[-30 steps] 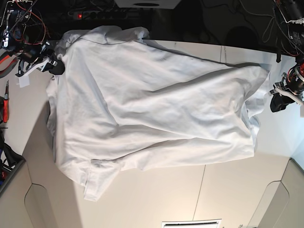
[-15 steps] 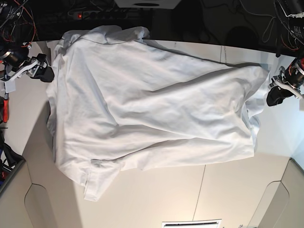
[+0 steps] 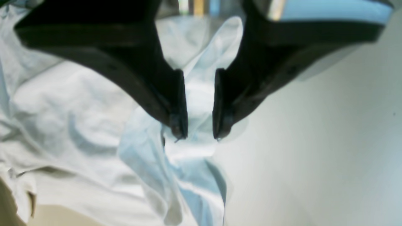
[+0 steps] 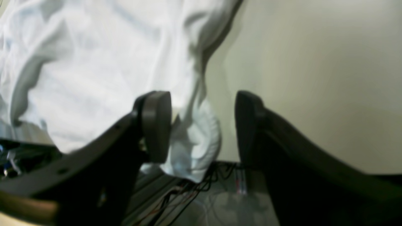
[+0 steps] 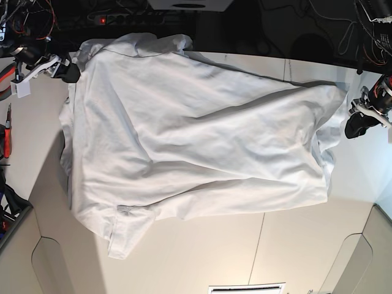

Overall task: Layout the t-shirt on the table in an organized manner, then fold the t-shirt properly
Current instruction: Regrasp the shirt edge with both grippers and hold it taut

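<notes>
The white t-shirt (image 5: 196, 141) lies spread and wrinkled across the off-white table (image 5: 245, 257), with one corner reaching the table's far edge. In the base view my right gripper (image 5: 64, 70) is at the shirt's far left corner and my left gripper (image 5: 358, 125) is at its right edge. In the right wrist view my right gripper (image 4: 202, 119) is partly open, with a bunched fold of the shirt (image 4: 94, 62) between its fingers. In the left wrist view my left gripper (image 3: 200, 136) stands narrowly open just above the shirt's edge (image 3: 78, 110), holding nothing.
A red-handled tool (image 5: 6, 138) lies at the left edge. Cables and a power strip (image 5: 122, 18) run along the dark back behind the table's far edge. Bare tabletop shows beside the shirt in the wrist views (image 3: 314, 141) (image 4: 314, 78).
My right gripper swung out to the left, then came back up to the shirt's far corner. My left gripper shifted slightly toward the shirt's right edge. The shirt has not moved.
</notes>
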Available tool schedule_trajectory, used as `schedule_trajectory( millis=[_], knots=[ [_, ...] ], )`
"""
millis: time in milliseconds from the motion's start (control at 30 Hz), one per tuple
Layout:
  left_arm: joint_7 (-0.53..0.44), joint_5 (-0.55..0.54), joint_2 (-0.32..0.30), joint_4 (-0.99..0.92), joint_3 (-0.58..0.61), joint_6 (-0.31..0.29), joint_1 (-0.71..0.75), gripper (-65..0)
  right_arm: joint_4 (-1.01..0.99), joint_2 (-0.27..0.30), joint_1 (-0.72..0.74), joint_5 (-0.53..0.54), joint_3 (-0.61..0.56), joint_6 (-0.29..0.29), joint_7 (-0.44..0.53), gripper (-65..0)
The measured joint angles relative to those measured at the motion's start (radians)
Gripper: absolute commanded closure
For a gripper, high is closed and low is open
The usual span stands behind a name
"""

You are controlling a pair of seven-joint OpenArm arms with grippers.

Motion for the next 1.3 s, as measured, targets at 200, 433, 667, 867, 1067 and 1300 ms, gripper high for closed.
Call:
schedule_trajectory(
  millis=[200,433,667,867,1067,1300],
  knots=[
    [0.0,0.001,0.0,0.0,0.0,0.0,0.0,-17.9,-0.053,0.003,0.005,0.02,-0.054,0.004,0.026,-32.3],
    [0.0,0.001,0.0,0.0,0.0,0.0,0.0,-17.9,-0.069,0.002,0.033,0.022,-0.056,0.004,0.028,-32.2],
    [0.0,0.009,0.0,0.0,0.0,0.0,0.0,-17.9,-0.073,0.0,0.032,0.022,-0.057,0.0,0.021,0.0],
    [0.0,0.071,0.0,0.0,0.0,0.022,0.0,-17.9,-0.073,0.0,0.032,0.022,-0.057,0.0,0.021,0.0],
    [0.0,0.076,0.0,0.0,-0.055,0.031,0.006,-18.1,-0.073,0.0,0.032,0.022,-0.057,0.0,0.021,0.0],
    [0.068,0.068,0.0,0.0,-0.16,0.035,0.087,-37.2,-0.073,0.0,0.034,0.022,-0.057,0.0,0.02,0.0]
  ],
)
